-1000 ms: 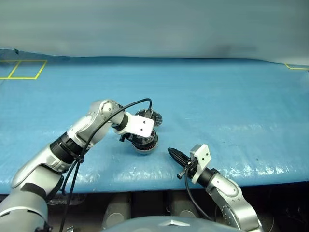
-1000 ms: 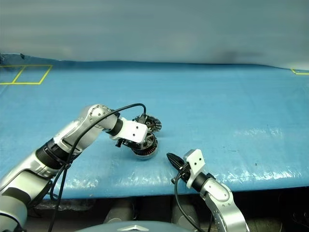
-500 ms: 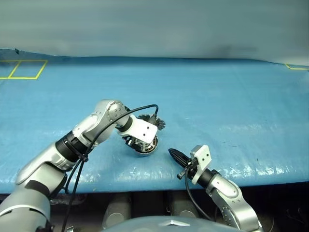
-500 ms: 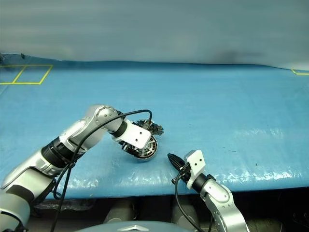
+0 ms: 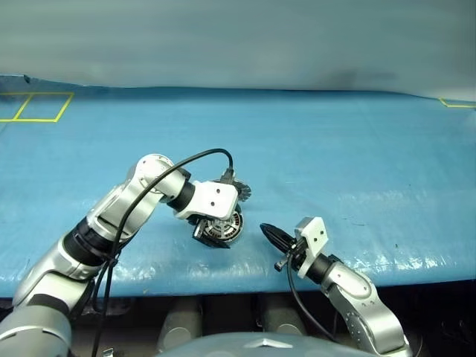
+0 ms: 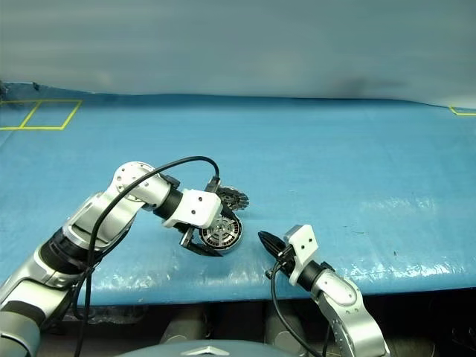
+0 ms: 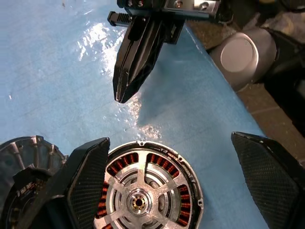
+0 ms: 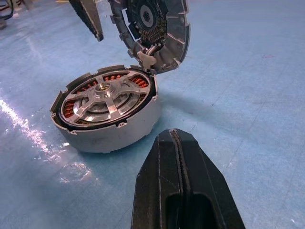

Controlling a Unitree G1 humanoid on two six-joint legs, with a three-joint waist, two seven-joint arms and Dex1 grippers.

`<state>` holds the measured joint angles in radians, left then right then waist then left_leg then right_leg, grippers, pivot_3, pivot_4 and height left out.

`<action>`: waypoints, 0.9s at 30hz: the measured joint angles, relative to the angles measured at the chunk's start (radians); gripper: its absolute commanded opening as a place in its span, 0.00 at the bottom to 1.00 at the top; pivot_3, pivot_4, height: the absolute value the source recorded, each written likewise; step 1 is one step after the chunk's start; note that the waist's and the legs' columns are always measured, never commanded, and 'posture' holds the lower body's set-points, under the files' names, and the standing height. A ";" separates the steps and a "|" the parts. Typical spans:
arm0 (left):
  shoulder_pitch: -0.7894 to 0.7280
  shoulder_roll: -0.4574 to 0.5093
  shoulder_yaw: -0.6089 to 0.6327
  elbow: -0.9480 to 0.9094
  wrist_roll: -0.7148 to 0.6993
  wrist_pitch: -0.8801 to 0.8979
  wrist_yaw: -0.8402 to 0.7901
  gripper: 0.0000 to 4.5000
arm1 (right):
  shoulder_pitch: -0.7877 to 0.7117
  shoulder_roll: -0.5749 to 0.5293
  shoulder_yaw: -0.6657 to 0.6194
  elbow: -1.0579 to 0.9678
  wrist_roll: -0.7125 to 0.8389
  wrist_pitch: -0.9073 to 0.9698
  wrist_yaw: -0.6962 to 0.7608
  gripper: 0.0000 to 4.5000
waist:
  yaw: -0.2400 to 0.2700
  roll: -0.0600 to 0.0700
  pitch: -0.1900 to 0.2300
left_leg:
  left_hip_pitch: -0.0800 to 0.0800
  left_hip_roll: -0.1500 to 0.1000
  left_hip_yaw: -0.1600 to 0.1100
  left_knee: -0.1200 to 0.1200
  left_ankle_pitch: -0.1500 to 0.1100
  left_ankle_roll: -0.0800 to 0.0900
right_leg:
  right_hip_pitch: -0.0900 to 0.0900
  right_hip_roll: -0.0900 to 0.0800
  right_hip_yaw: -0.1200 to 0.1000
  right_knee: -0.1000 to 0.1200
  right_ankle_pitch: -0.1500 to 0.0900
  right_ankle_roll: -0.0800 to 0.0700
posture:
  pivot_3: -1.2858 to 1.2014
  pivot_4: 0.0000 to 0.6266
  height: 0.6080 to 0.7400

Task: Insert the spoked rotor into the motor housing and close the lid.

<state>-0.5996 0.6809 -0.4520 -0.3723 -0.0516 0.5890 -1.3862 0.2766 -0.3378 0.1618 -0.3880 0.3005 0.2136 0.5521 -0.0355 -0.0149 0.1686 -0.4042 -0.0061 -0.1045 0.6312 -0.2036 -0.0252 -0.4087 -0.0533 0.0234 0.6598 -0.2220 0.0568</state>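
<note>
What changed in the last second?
The left gripper let go of the spoked rotor and drew back, fingers open; the rotor sits in the motor housing. The lid stays open, and the right gripper stays shut beside it.

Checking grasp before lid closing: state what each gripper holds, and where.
Nothing is held. The left gripper stands open over the spoked rotor, seated in the motor housing; the right gripper is shut, empty.
</note>
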 measured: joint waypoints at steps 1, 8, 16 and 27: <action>0.016 0.002 0.013 -0.012 -0.013 0.019 0.012 0.64 | -0.004 -0.004 0.000 -0.007 0.000 0.008 0.003 0.00 | 0.000 0.000 0.000 | 0.000 0.000 0.000 0.000 0.000 0.000 | 0.000 0.000 0.000 0.000 0.000 0.000 | 0.52 0.24 1.00; 0.217 0.050 0.168 -0.143 -0.194 0.094 0.067 0.11 | -0.045 -0.018 0.002 -0.060 0.012 0.061 0.017 0.00 | -0.003 0.000 0.000 | 0.001 0.001 0.000 -0.001 0.000 0.000 | 0.000 0.000 0.000 0.000 0.000 -0.001 | 0.52 0.24 1.00; 0.596 0.014 0.426 -0.192 -0.282 0.002 0.259 0.01 | -0.134 -0.024 0.065 -0.110 0.021 0.170 0.014 0.00 | 0.002 0.000 0.000 | 0.002 0.001 0.001 -0.002 0.000 0.000 | 0.000 -0.002 0.000 0.000 0.000 -0.001 | 0.52 0.24 1.00; 0.881 -0.091 0.584 -0.237 -0.309 -0.082 0.493 0.01 | -0.305 0.085 0.202 -0.056 -0.029 0.292 -0.059 0.00 | 0.013 -0.001 0.000 | 0.002 0.000 0.002 -0.001 0.000 -0.001 | 0.000 -0.003 -0.001 -0.001 -0.001 -0.001 | 0.52 0.24 1.00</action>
<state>0.2810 0.5897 0.1316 -0.6093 -0.3609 0.5068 -0.8936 -0.0281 -0.2524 0.3639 -0.4440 0.2716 0.5056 0.4929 -0.0224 -0.0157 0.1686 -0.4020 -0.0060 -0.1027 0.6299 -0.2041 -0.0260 -0.4087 -0.0566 0.0228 0.6590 -0.2225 0.0559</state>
